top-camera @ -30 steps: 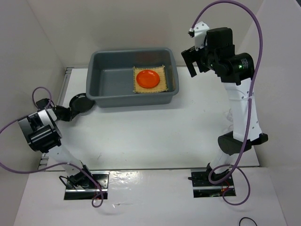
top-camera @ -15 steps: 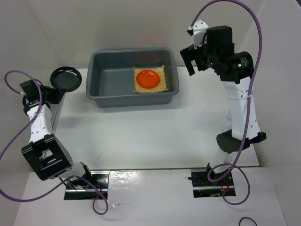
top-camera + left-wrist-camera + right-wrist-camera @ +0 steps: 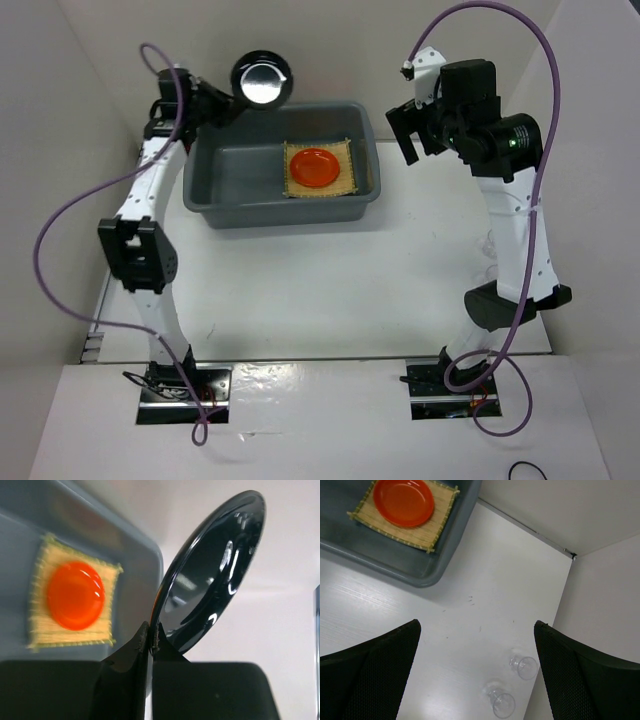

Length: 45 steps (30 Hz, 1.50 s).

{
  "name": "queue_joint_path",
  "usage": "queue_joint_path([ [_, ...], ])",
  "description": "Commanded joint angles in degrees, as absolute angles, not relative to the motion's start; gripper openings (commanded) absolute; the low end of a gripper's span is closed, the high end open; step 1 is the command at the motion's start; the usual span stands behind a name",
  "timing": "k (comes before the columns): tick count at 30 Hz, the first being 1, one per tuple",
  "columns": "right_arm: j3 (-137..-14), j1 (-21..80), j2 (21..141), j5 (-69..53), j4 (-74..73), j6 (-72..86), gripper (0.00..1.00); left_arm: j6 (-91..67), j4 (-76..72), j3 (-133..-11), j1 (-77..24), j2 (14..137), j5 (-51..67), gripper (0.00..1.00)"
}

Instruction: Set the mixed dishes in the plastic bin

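Observation:
The grey plastic bin (image 3: pixel 215 170) stands at the back of the table. Inside, at its right, the orange plate (image 3: pixel 313 166) lies on the bamboo mat (image 3: pixel 345 182). My left gripper (image 3: pixel 222 100) is shut on the rim of the black bowl (image 3: pixel 262 79) and holds it tilted, in the air over the bin's far left corner. The left wrist view shows the bowl (image 3: pixel 215 570) pinched on edge, with the plate (image 3: pixel 75 595) below. My right gripper (image 3: pixel 410 135) is open and empty, high to the right of the bin. Two clear glass cups (image 3: pixel 525 666) (image 3: pixel 501 701) lie below it by the right wall.
White walls close in the table on the left, back and right. The right wall (image 3: pixel 600 630) stands just beside the cups. The bin's near right corner (image 3: pixel 440 560) shows in the right wrist view.
My left arm has swung the black bowl from the table left of the bin up and back, to above the bin's far left corner. The right arm has barely moved.

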<state>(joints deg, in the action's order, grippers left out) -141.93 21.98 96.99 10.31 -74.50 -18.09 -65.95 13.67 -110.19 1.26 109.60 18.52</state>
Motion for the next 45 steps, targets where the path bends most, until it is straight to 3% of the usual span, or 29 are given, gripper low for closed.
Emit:
queue_joint_path([
  [1, -139.1, 21.9, 93.8, 12.5, -74.1, -18.5, 0.98, -62.9, 25.0, -123.3, -3.3, 121.2, 22.4, 0.00],
  [6, -134.4, 21.9, 91.6, 14.2, -74.1, -19.0, 0.98, -59.3, 47.2, -159.7, -8.0, 146.7, 19.1, 0.00],
  [7, -133.5, 21.9, 90.8, 14.8, -74.1, -19.0, 0.98, -60.4, 50.1, -177.8, -8.5, 151.6, 19.1, 0.00],
  [9, -130.9, 21.9, 89.4, 14.8, -73.6, -19.0, 0.98, -64.0, 47.0, -172.5, -8.0, 156.4, 24.4, 0.00],
  [11, -129.0, 21.4, 88.6, 15.4, -73.6, -19.0, 0.98, -64.0, 49.0, -179.7, -8.0, 162.1, 22.9, 0.00],
  [16, -125.0, 20.7, 87.3, 17.5, -73.0, -19.0, 0.98, -66.0, 47.2, -179.8, -8.5, 167.2, 25.9, 0.00],
  [28, -123.9, 20.7, 89.0, 19.7, -73.0, -19.0, 0.98, -67.8, 47.7, -179.8, -9.1, 173.1, 28.8, 0.02],
  [32, -122.9, 20.7, 89.0, 19.7, -73.0, -19.0, 0.98, -67.2, 49.4, -179.8, -10.2, 173.1, 29.4, 0.23],
  [33, -122.9, 20.7, 89.0, 19.7, -73.0, -19.0, 0.98, -67.2, 49.9, -179.8, -10.2, 172.5, 29.4, 0.42],
  [35, -121.4, 20.7, 89.0, 20.9, -71.9, -19.0, 0.98, -65.7, 51.3, -179.8, -10.9, 171.5, 28.0, 0.59],
  [36, -120.8, 20.7, 89.0, 22.8, -71.9, -18.5, 0.98, -65.7, 51.3, -179.8, -10.9, 170.2, 28.0, 0.73],
  [38, -118.9, 19.4, 88.4, 24.2, -70.8, -17.9, 0.98, -65.0, 51.3, -179.8, -11.4, 167.7, 28.0, 0.83],
  [39, -117.2, 17.3, 87.7, 24.2, -70.8, -17.2, 0.98, -64.5, 51.3, -179.8, -11.4, 166.7, 27.3, 0.92],
  [42, -110.9, 12.6, 84.5, 23.7, -68.7, -15.7, 0.98, -62.9, 51.3, -179.8, -11.4, 161.6, 25.6, 0.94],
  [45, -101.5, -1.3, 80.6, 16.5, -65.2, -16.9, 0.98, -60.5, 50.8, -179.8, -11.4, 155.8, 24.3, 0.97],
])
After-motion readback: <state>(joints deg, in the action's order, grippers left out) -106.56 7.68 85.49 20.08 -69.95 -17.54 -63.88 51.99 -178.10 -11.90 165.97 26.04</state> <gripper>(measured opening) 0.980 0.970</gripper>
